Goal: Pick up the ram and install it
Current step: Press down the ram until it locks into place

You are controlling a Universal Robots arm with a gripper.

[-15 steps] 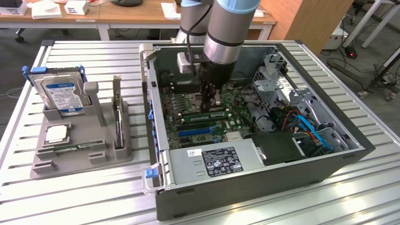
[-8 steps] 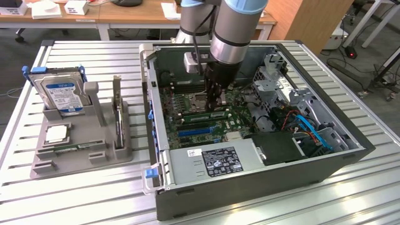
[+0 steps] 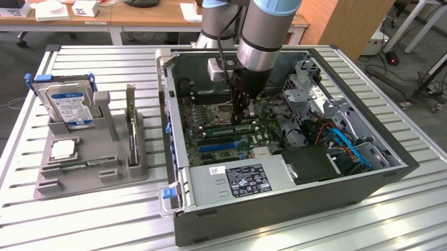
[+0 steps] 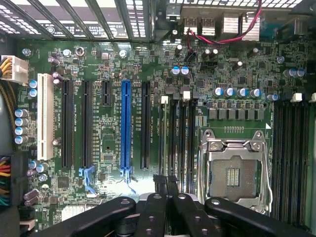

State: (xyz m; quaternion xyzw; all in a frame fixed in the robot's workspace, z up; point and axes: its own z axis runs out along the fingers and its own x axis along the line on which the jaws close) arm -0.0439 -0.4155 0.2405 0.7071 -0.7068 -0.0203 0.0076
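Observation:
My gripper [image 3: 244, 121] reaches down into the open computer case [image 3: 391, 175], and its dark fingers end at the memory slots beside the empty processor socket [image 3: 223, 112]. A short green strip with pale marks, which looks like the ram [image 3: 236, 128], sits along a slot right at the fingertips. I cannot tell whether the tips touch it. In the wrist view the gripper [image 4: 165, 183] is shut, its two tips together over the near end of the slots [image 4: 177, 143] next to the socket [image 4: 232, 173]. Nothing shows between the fingers.
A grey fixture [image 3: 91, 175] stands at the exterior view's left of the case. It holds a silver hard drive [image 3: 70, 104], a square processor chip [image 3: 63, 150], an upright card [image 3: 131, 123] and a thin strip in its front groove. Cables and a drive cage crowd the case's other side.

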